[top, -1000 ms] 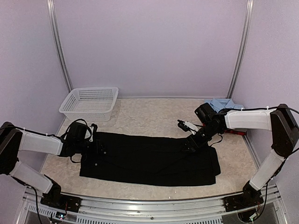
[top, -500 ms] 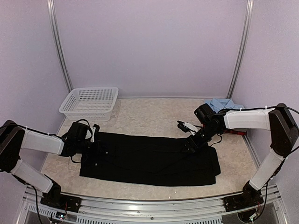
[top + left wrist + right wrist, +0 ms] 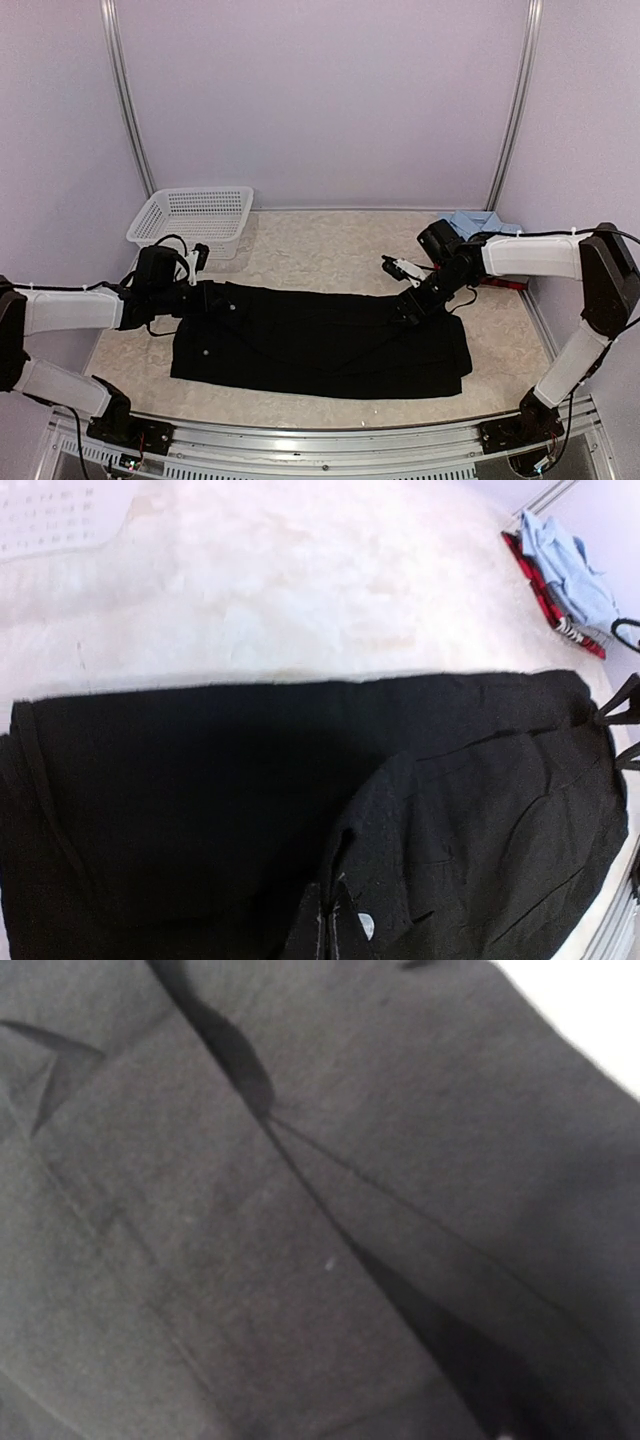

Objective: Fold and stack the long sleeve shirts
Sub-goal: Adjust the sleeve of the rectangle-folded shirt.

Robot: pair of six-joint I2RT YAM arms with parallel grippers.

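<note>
From above you see a pale table (image 3: 320, 250), lilac walls (image 3: 320, 100) and a white basket (image 3: 190, 236) at ten o'clock. The black shirt (image 3: 320, 345) lies spread at centre, with the left gripper (image 3: 208, 298) pinched on its nine o'clock edge. You cannot tell the right gripper's (image 3: 405, 308) grip. Left wrist: light blue shirt (image 3: 570, 565) at two o'clock. Right wrist: black cloth throughout.

Blurred black shirt (image 3: 300, 1210) filled the right wrist view, that gripper's fingers out of frame. From above, the right gripper (image 3: 403, 310) merged with the dark cloth, its jaws unreadable. The red-and-black shirt (image 3: 540, 600) lay mostly hidden under the light blue shirt (image 3: 575, 570). The left wrist view's corner cut off the basket (image 3: 50, 520).
</note>
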